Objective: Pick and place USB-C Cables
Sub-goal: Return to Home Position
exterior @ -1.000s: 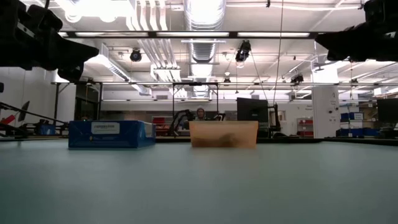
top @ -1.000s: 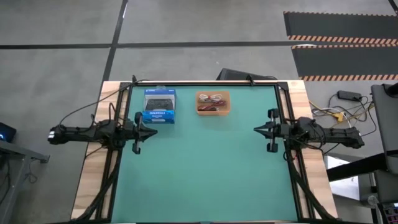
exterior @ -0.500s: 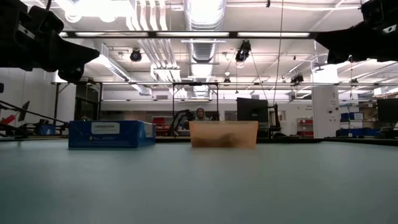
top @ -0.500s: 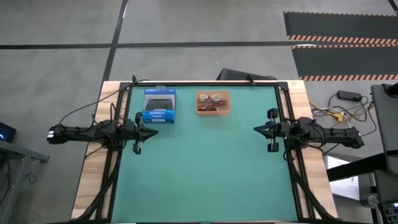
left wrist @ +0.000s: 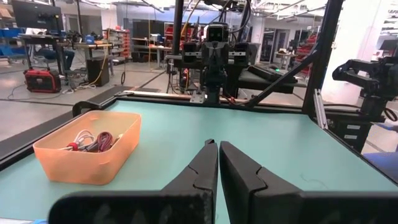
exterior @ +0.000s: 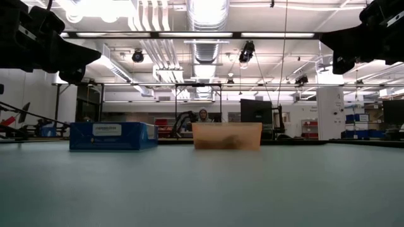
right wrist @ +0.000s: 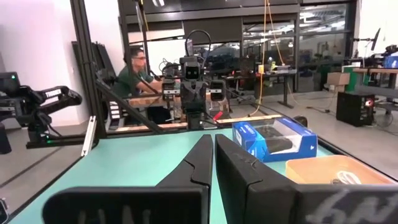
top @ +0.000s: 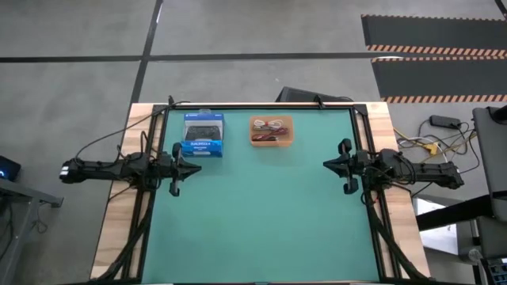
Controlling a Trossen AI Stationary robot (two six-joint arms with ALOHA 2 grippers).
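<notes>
**Cables binned, both arms at the desk's side edges.**

We see the short bundled USB-C cables (left wrist: 92,141) lying inside the shallow orange plastic bin (top: 291,131). The bin sits near the middle of the far edge of the green-topped desk (top: 261,214), with the blue cardboard box (top: 203,134) near it toward the far left corner. The left end effector (top: 195,165) hangs by the left edge and the right end effector (top: 327,165) by the right edge, each clenched on nothing. To finish homing well, we judge both should keep high and level, the left one minding the box corner close by. The high and left wrist views look into the bin, showing white and red-pink bundles. The low view shows just its cloudy wall, and the right wrist view adds a seated person (right wrist: 134,73) beyond the desk.
</notes>
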